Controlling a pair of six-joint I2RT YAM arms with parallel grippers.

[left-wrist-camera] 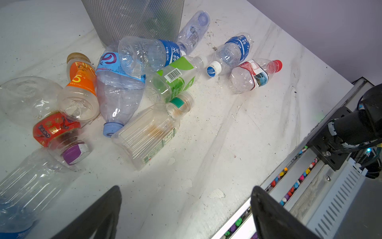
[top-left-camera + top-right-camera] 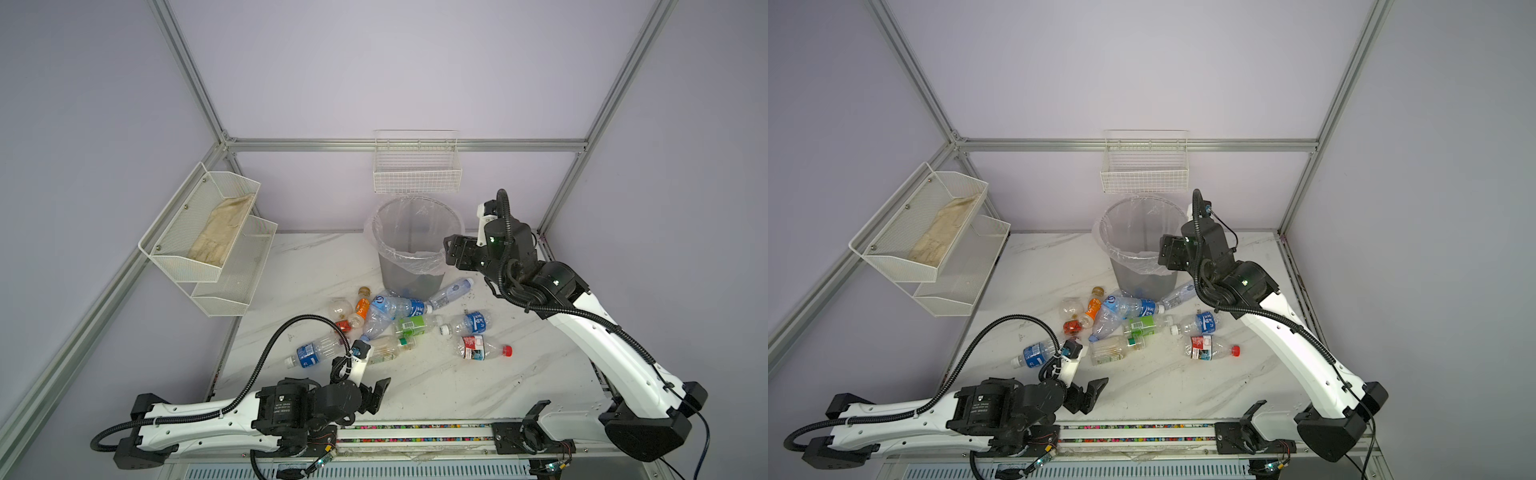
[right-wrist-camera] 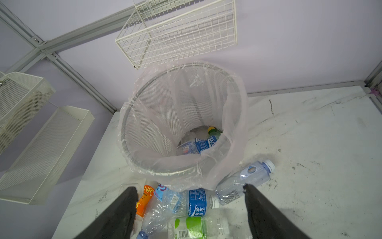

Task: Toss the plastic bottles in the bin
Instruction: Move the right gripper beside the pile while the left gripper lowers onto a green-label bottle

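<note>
The bin [image 2: 399,274], grey mesh with a clear liner, stands at the back of the table. Inside it lie a blue-labelled bottle [image 3: 203,144] and a green one with a yellow cap [image 3: 213,131]. Several plastic bottles lie heaped in front of it, among them an orange-labelled one [image 2: 362,305], a green-labelled one [image 2: 411,326] and a red-capped one [image 2: 478,348] lying apart. My right gripper [image 2: 451,249] hovers open and empty at the bin's right rim. My left gripper [image 2: 376,395] is open and empty low over bare table near the front edge, short of the heap.
A white wire basket [image 2: 417,174] hangs on the back wall just above the bin. A two-tier mesh shelf [image 2: 232,266] holding a beige cloth juts from the left wall. A rail with coloured beads [image 2: 415,428] runs along the table's front edge.
</note>
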